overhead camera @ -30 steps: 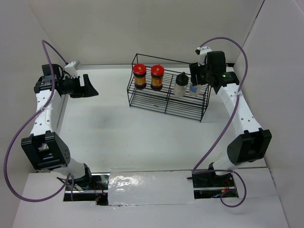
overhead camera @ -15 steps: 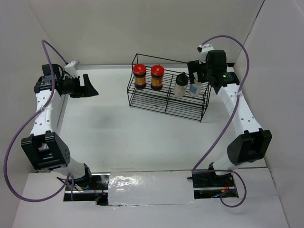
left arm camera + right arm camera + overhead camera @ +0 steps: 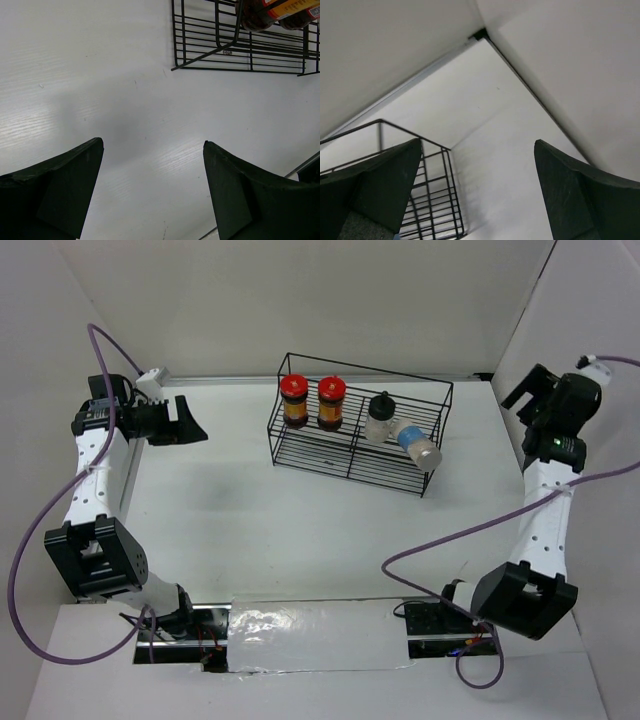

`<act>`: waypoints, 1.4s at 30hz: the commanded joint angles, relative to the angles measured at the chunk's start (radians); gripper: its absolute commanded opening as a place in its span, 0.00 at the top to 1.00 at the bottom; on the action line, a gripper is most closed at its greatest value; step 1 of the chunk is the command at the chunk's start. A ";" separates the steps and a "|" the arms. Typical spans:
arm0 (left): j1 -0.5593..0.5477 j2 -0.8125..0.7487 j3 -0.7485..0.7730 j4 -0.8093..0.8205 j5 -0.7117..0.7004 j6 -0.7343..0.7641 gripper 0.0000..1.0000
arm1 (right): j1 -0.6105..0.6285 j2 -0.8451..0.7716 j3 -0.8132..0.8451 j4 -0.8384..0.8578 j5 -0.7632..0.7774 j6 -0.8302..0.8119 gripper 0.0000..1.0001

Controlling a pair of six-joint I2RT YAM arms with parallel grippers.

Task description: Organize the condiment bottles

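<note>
A black wire rack (image 3: 300, 455) stands at the back middle. On its upper shelf two red-capped jars (image 3: 292, 400) (image 3: 331, 401) with brown contents stand side by side, with the whitish black-capped jar (image 3: 379, 418) to their right. The pale-capped jar with blue label (image 3: 417, 444) lies tipped on its side at the rack's right end. My left gripper (image 3: 190, 423) is open and empty at the far left; its wrist view shows the rack's corner (image 3: 200, 55). My right gripper (image 3: 520, 392) is open and empty, raised at the far right, away from the rack (image 3: 427, 200).
White walls close in the table on the left, back and right. The back right corner (image 3: 480, 34) shows in the right wrist view. Purple cables loop from both arms.
My right gripper has let go of the pale-capped jar at the rack's right end and swung up and away to the right. The jar now lies tipped over. The left arm has not moved.
</note>
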 commanded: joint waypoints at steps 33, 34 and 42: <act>0.004 0.033 0.077 -0.001 0.075 -0.008 0.07 | 0.351 -0.268 -0.331 -0.124 -0.097 0.148 0.00; 0.002 0.029 0.074 -0.001 0.075 -0.008 0.07 | 0.350 -0.270 -0.352 -0.121 -0.112 0.163 0.00; 0.002 0.024 0.072 -0.002 0.078 -0.009 0.07 | 0.328 -0.280 -0.434 -0.062 -0.099 0.242 0.00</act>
